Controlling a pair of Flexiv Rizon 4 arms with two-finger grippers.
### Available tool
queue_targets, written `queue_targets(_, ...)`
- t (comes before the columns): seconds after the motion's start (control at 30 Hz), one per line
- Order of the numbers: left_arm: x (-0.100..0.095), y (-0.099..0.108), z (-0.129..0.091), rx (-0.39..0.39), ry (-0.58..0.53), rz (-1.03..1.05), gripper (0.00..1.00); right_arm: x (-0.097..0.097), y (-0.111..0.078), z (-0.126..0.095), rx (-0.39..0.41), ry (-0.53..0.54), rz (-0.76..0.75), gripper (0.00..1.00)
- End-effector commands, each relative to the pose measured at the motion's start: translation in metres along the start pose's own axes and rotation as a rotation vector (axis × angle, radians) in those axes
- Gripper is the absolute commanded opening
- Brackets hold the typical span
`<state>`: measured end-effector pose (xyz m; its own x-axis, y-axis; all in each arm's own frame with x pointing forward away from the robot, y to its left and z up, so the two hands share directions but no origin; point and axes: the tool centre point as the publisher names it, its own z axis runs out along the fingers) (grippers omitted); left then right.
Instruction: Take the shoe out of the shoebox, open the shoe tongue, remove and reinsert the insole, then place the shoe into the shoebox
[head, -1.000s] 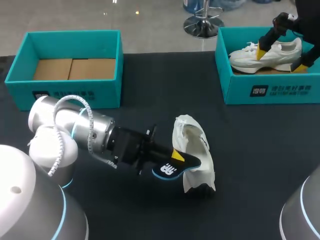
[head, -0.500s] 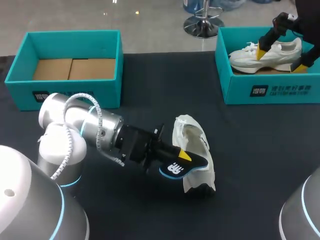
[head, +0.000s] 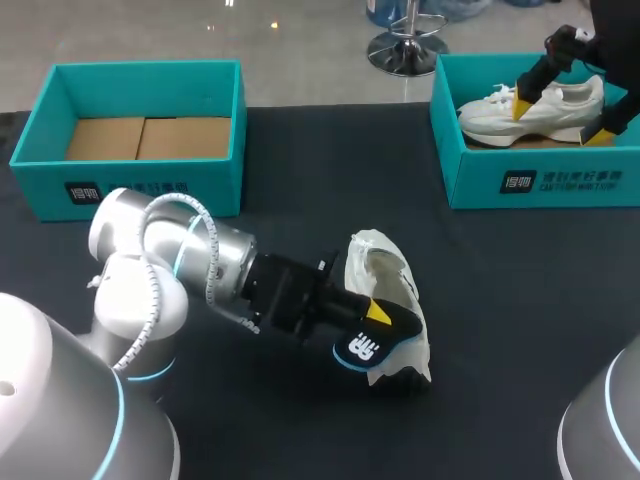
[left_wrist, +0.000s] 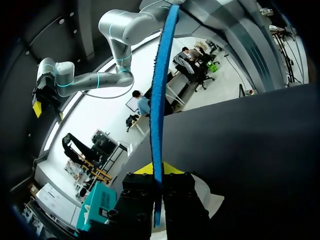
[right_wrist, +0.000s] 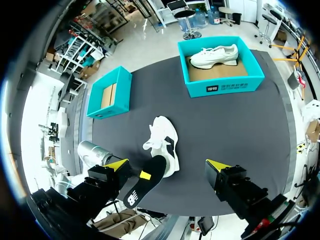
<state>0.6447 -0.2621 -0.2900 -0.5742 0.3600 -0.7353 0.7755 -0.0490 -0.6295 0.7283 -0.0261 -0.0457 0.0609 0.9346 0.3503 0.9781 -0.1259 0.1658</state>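
A white shoe (head: 388, 285) lies on the dark table (head: 520, 300) near its middle, also seen in the right wrist view (right_wrist: 162, 137). My left gripper (head: 376, 318) is shut on a black insole (head: 366, 348) with a blue edge, held against the shoe's near side. In the left wrist view the insole (left_wrist: 160, 110) stands edge-on between the yellow tips of that gripper (left_wrist: 159, 172). My right gripper (right_wrist: 167, 165) hangs open high above the table, holding nothing; in the head view it (head: 562, 115) shows over the right box.
An empty teal shoebox (head: 140, 67) stands at the back left. A second teal box (head: 540, 182) at the back right holds another white shoe (head: 530, 108). My left arm (head: 190, 260) stretches across the table's front left.
My left arm has carried the insole to the right and slightly down, up against the white shoe. The right arm and the shoe have stayed where they were.
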Motion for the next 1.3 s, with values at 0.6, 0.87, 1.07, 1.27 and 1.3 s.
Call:
queue_targets(0.6, 0.005, 0.029, 0.013, -0.057, 0.021, 0.006, 0.0, 0.001, 0.003, 0.0, 0.006, -0.003, 0.0, 1.0)
queue_targets(0.87, 0.008, 0.04, 0.015, -0.084, 0.04, -0.005, 0.0, 0.001, 0.003, 0.0, 0.006, -0.003, 0.0, 1.0)
queue_targets(1.07, 0.008, 0.054, 0.013, -0.116, 0.05, -0.005, 0.0, 0.001, 0.003, 0.0, 0.006, -0.003, 0.0, 1.0)
queue_targets(1.27, 0.004, 0.069, 0.015, -0.145, 0.056, -0.004, 0.0, 0.001, 0.003, 0.0, 0.006, -0.003, 0.0, 1.0)
queue_targets(1.3, 0.002, 0.071, 0.016, -0.147, 0.056, -0.005, 0.0, 0.001, 0.003, 0.0, 0.006, -0.003, 0.0, 1.0)
